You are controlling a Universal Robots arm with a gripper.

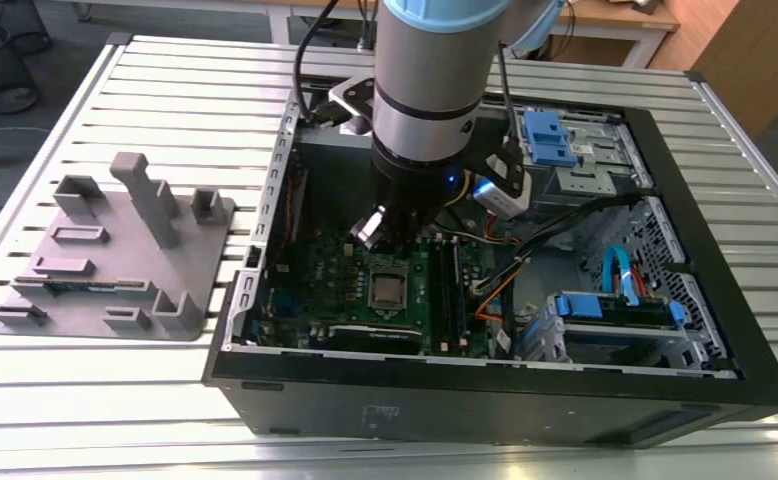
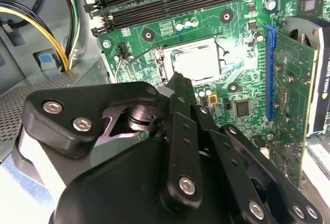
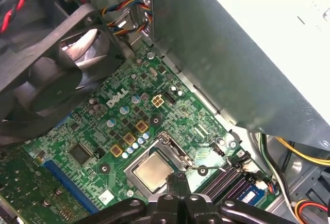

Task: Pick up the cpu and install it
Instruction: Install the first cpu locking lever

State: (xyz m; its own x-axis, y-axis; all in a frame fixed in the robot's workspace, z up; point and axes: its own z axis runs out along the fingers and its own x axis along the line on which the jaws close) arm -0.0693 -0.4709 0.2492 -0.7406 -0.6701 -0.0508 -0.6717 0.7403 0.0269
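Clenched empty jaws (image 3: 177, 182) hover above the cpu (image 3: 152, 172), lying flat, shiny face up, in its socket (image 2: 196, 61).

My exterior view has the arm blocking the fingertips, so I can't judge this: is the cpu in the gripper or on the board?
Observer: In both wrist views the cpu lies flat inside the socket frame, not in the gripper.
Operator: Are the fingers open?
Observer: No. In the first wrist view the fingers meet with nothing between them.
Operator: Where is the tip relative to the chip?
Observer: In the second wrist view the tip sits at one edge of the cpu; I cannot tell whether it touches.
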